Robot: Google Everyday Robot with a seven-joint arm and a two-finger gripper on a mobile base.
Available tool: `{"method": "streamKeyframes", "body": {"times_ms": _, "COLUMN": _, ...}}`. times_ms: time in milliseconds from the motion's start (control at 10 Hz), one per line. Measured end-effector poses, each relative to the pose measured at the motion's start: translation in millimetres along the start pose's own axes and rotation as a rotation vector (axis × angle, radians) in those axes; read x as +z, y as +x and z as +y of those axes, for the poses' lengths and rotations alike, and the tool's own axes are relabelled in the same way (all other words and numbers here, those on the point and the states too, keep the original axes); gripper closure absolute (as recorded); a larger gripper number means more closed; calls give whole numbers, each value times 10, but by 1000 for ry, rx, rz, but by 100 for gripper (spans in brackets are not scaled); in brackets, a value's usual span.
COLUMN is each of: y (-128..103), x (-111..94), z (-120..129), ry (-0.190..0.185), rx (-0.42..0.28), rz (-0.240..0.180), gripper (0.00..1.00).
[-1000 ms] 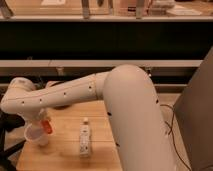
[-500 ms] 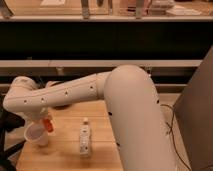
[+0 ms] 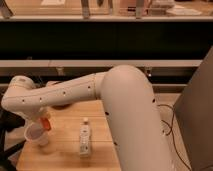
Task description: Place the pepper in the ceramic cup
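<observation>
A: Position of pepper relative to cup?

B: Cup (image 3: 36, 136) stands leftmost. Gripper (image 3: 43, 118) hangs above its right rim; grip state cannot be told. Pepper (image 3: 46, 124) sits at gripper tip, near upright, just right of cup mouth. Correction likely needed: leftward.

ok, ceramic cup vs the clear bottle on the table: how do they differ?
The ceramic cup is opaque white; the clear bottle is see-through with a white cap. The cup is short, wide and open-topped; the bottle is long, slim and capped. The cup sits just below the gripper, which has the pepper at it; the bottle is apart, nearer the table's middle. Both rest on the wooden table.
</observation>
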State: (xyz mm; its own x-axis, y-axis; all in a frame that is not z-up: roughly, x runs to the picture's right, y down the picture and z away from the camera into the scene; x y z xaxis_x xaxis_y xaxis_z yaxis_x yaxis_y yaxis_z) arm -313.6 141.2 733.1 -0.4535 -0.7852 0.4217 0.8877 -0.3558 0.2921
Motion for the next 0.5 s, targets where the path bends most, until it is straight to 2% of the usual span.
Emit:
{"method": "streamKeyframes", "body": {"times_ms": 200, "y": 28, "x": 11, "z": 19, "ry": -1, "rx": 0, "rz": 10, "gripper": 70}}
{"method": "streamKeyframes", "body": {"times_ms": 500, "y": 77, "x": 28, "z": -19, "ry": 4, "rx": 3, "rz": 21, "gripper": 58}}
